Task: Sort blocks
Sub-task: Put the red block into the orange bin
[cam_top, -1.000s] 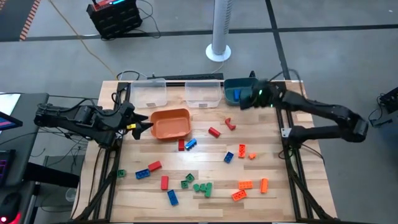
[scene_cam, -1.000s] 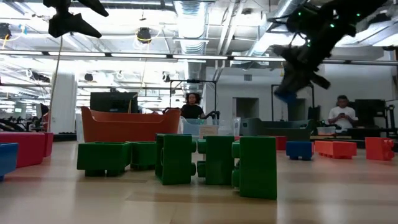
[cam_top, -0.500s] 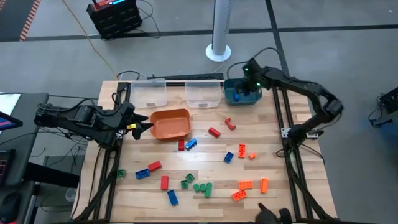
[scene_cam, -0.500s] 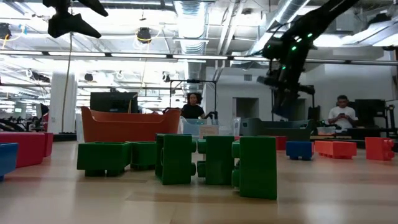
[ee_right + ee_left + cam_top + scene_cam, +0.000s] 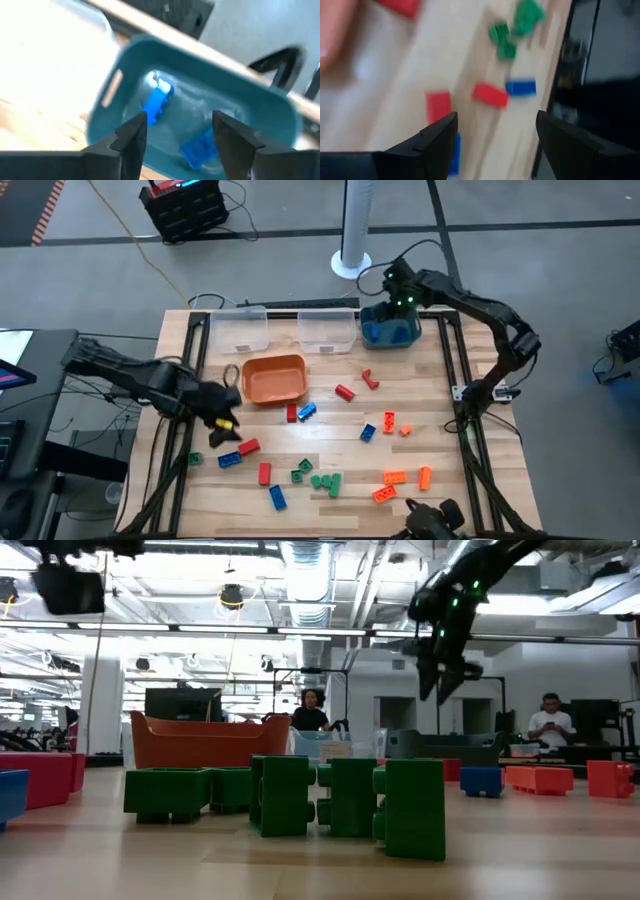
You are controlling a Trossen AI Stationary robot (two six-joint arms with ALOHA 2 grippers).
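Red, blue, green and orange blocks lie scattered on the wooden table, among them a red block and a blue block near the left edge. My left gripper hovers open high above those two, and its wrist view shows red blocks and a blue one ahead of it. My right gripper stands open over the teal bin at the far right. Two blue blocks lie inside the bin.
An orange bin sits left of centre, with two clear bins behind it. A green cluster and orange blocks lie toward the near edge. A white pole base stands beyond the table. People show in the room behind.
My right gripper has moved toward the far edge, over the teal bin, and opened; the blue block it carried now lies in the bin. My left gripper has moved from beside the orange bin toward the near edge, over the red and blue blocks at the left.
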